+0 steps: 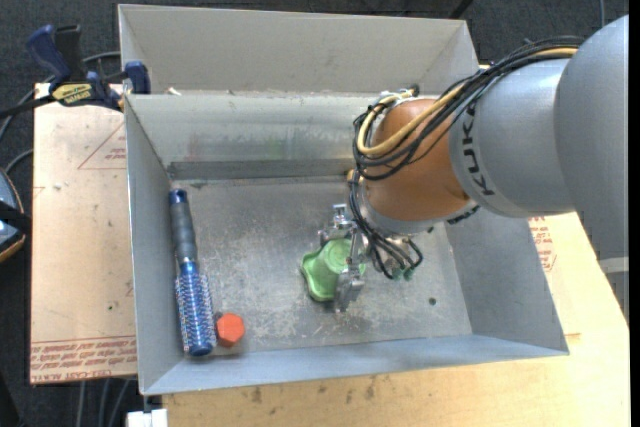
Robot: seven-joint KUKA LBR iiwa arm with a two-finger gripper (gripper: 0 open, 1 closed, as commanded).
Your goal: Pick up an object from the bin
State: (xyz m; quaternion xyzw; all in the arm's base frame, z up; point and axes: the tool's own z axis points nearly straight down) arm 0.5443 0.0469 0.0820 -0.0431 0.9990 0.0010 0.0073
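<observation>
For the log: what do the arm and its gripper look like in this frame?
The arm is a thick, rounded silver-grey tube with black KUKA lettering. An orange domed cover sits at its wrist, with black and yellow cables looped over it. The gripper is small, bare metal, with thin dark and green wires beside it.

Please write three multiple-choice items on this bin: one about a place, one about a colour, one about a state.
1. The gripper is down at: A the crumpled green lump mid-floor; B the left wall; C the back wall.
2. The small round piece in the front left corner is: A white; B orange; C black.
3. The long blue bristle hairbrush: A stands upright; B lies flat; C leans on the back wall.
Key: A, the lump is right beside it. B, its colour shows plainly. B, it lies along the floor.
</observation>
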